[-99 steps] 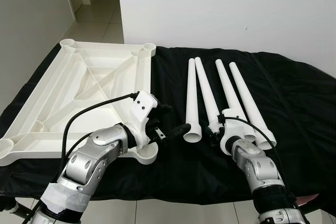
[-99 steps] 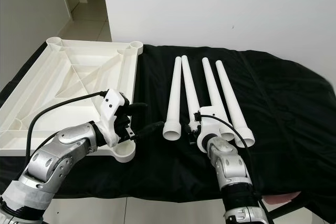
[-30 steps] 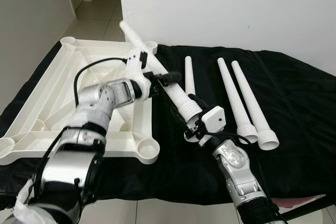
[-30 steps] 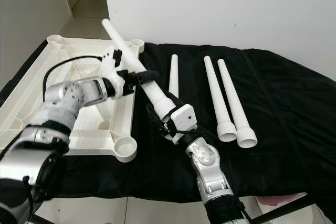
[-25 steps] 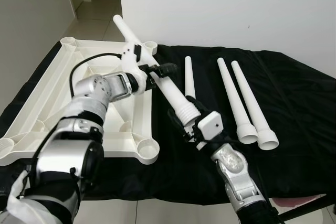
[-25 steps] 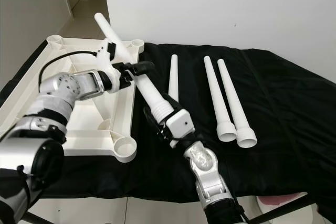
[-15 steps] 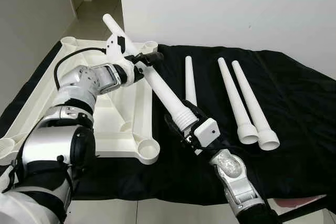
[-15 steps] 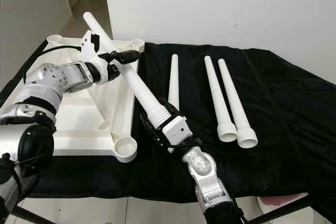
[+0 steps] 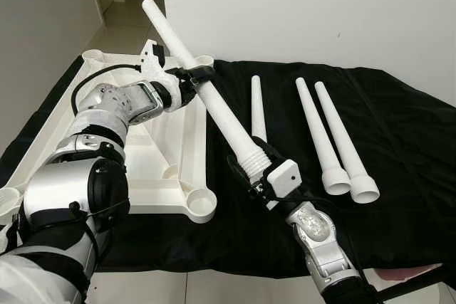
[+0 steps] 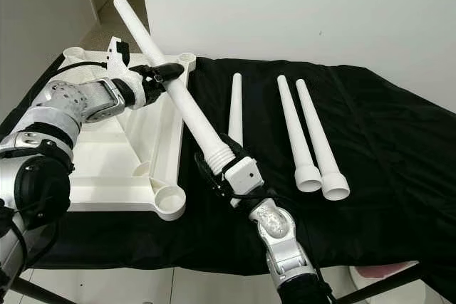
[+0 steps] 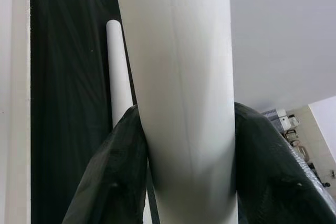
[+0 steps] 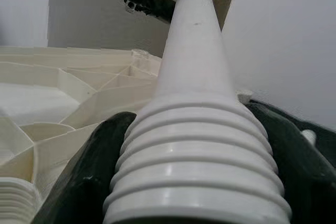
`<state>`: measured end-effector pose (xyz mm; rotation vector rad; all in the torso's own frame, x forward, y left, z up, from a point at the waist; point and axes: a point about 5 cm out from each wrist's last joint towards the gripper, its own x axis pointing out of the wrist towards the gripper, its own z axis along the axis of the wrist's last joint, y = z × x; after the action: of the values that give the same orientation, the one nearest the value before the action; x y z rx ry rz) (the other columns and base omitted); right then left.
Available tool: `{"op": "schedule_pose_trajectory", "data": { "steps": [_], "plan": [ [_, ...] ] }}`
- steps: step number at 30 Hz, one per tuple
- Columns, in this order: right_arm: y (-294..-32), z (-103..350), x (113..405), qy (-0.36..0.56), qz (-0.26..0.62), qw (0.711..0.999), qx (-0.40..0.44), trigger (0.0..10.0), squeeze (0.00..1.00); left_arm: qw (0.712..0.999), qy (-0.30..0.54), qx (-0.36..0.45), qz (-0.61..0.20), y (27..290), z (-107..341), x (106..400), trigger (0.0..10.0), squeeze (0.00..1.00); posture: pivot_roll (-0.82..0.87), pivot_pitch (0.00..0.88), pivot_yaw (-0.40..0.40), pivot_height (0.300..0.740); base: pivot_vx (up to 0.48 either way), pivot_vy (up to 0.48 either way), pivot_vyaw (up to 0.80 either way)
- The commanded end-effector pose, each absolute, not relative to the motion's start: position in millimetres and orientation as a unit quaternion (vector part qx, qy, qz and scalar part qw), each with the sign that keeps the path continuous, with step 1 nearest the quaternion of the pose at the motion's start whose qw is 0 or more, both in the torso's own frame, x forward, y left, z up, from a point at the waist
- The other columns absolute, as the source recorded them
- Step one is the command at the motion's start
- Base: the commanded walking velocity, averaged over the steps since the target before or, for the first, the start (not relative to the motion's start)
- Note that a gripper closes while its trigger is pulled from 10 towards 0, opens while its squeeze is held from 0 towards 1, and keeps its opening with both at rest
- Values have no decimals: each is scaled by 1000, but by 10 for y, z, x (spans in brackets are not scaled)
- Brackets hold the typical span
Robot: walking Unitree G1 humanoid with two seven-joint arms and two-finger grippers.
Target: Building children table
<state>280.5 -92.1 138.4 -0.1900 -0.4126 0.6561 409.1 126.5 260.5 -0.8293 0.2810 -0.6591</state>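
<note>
Left eye view: the raised table leg [image 9: 206, 89] slants above the black-draped table [image 9: 413, 140], narrow end high toward the wall, ribbed end low. The left gripper [image 9: 191, 76] reaches across the upturned white tabletop [image 9: 107, 176], arm bent at the elbow, fingers clamped around the leg's upper shaft. The right gripper [image 9: 249, 169] rises from below, forearm angled up, jaws closed about the ribbed end.

Right eye view: three loose legs [image 10: 306, 133] lie on the cloth to the right, one near the held leg, two side by side further off. A corner socket [image 10: 169, 203] of the tabletop sits near the right gripper.

Left wrist view: black fingers [image 11: 113, 177] press both sides of the smooth shaft.

Right wrist view: black fingers [image 12: 86, 177] flank the threaded ribs [image 12: 194, 182], in contact; the tabletop's ribbing lies beyond.
</note>
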Motion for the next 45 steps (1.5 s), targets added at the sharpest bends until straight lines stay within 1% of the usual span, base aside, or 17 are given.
{"op": "schedule_pose_trajectory", "data": {
  "steps": [1,2,9,14,16,17,18,19,20,22,23,25,28,33,38,41,45],
  "plan": [
    [-874,1268,2791,-149,358,919,-64,10000,35,848,117,-390,-341,1210,2734,4091,0,0,0,15,25,740,0,0,0],
    [-880,1285,2802,-150,355,921,-53,10000,1000,847,120,-393,-336,1211,2731,4093,10000,0,1,15,25,740,0,0,0],
    [-919,1355,2853,-163,328,930,-28,10000,1000,845,110,-402,-334,1216,2793,4105,10000,0,2,15,22,740,0,0,0],
    [-952,1382,2876,-162,313,936,-18,10000,1000,846,83,-392,-352,1191,2942,4105,10000,0,-1,12,21,740,0,0,0],
    [-976,1398,2900,-161,296,941,-26,10000,1000,850,70,-380,-359,1183,2990,4103,10000,0,-1,12,20,740,0,0,0],
    [-1009,1438,2932,-161,282,946,-16,10000,1000,860,53,-354,-364,1173,3024,4102,10000,0,-5,11,17,740,0,0,0],
    [-1056,1480,2974,-153,266,952,2,10000,824,867,37,-335,-368,1157,3052,4100,10000,0,-7,11,15,740,0,0,0],
    [-1056,1480,2974,-153,266,952,2,10000,824,867,37,-335,-368,1157,3052,4100,10000,0,-7,11,15,740,0,0,0],
    [-1102,1514,3015,-146,251,957,16,10000,0,875,21,-310,-371,1136,3073,4095,10000,0,-7,10,12,740,0,0,0],
    [-1169,1552,3091,-122,227,965,40,10000,0,881,-7,-276,-384,1083,3106,4069,10000,0,-7,9,9,740,0,0,0],
    [-1204,1564,3128,-114,212,970,32,10000,0,878,-19,-269,-395,1053,3116,4048,10000,0,-6,7,6,740,0,0,0],
    [-1286,1586,3198,-107,174,979,24,10000,0,874,-33,-260,-409,1013,3122,4017,10000,0,-7,8,5,740,0,0,0],
    [-1338,1598,3235,-103,151,983,29,10000,0,874,-44,-255,-411,997,3125,4004,10000,0,-7,8,5,740,0,0,0],
    [-1346,1611,3249,-81,181,980,4,10000,0,873,-80,-253,-409,932,3142,3952,10000,0,-3,8,-3,740,0,0,0],
    [-1322,1609,3241,-72,184,980,-15,10000,0,876,-98,-248,-401,914,3160,3921,10000,0,-1,3,-3,740,0,0,0],
    [-1286,1545,3236,-48,190,980,-41,10000,0,879,-115,-245,-392,910,3171,3888,10000,0,3,0,-5,740,0,0,0],
    [-1265,1506,3226,-35,197,978,-50,10000,0,881,-123,-248,-385,929,3186,3887,10000,0,2,0,-5,740,0,0,0]
  ]
}}
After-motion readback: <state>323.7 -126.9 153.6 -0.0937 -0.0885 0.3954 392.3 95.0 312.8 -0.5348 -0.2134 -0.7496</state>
